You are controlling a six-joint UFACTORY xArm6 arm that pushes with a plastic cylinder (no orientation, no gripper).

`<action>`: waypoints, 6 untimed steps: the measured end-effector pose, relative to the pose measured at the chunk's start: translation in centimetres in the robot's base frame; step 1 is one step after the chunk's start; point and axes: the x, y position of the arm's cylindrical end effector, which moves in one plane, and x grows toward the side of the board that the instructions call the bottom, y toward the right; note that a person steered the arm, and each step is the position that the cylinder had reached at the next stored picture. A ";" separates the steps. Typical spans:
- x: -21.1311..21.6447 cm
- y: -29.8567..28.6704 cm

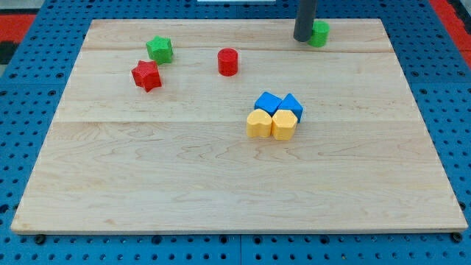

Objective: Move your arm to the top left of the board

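My tip (pixel 302 37) is at the view's top, right of centre, on the wooden board (pixel 184 184). It touches the left side of a green round block (pixel 319 33). A green star block (pixel 159 49) and a red star block (pixel 146 75) lie at the upper left, close together. A red round block (pixel 228 62) sits right of them. Near the middle, a blue cube (pixel 267 103), a blue triangular block (pixel 292 105), a yellow heart block (pixel 258 124) and a yellow hexagonal block (pixel 284 124) are packed in one cluster.
The board lies on a blue perforated surface (pixel 29 103) that surrounds it on all sides. A red area (pixel 15 28) shows at the view's top left corner.
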 end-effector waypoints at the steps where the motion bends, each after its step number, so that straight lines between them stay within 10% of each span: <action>1: -0.2 1.0; 3: -0.4 -4.3; 6: -2.6 -32.7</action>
